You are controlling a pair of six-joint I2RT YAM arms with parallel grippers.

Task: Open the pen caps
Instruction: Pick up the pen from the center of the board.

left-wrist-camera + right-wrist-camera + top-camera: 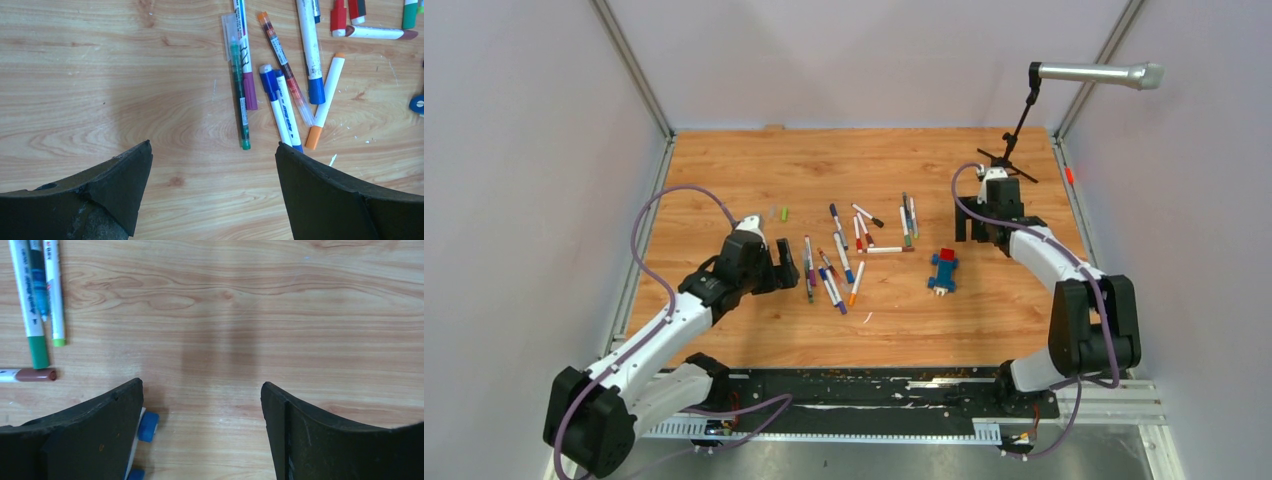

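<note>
Several pens lie scattered mid-table (844, 255), their coloured pen caps on their ends. In the left wrist view I see a purple cap (250, 91), a blue cap (316, 90), an orange cap (313, 138) and a slim green pen (240, 100). My left gripper (214, 150) hovers open just short of them, with only bare wood between its fingers; from above, the left gripper (786, 272) is at the pile's left edge. My right gripper (201, 386) is open over bare wood, right of a green cap (38, 351) and a brown cap (36, 374). The right gripper (974, 228) shows right of the pile.
A chunky blue-and-red block (942, 270) lies right of the pens; its blue wheel (148, 426) peeks from behind my right gripper's left finger. A microphone stand (1022, 130) rises at the back right. Metal rails and white walls border the wooden tabletop (724, 170).
</note>
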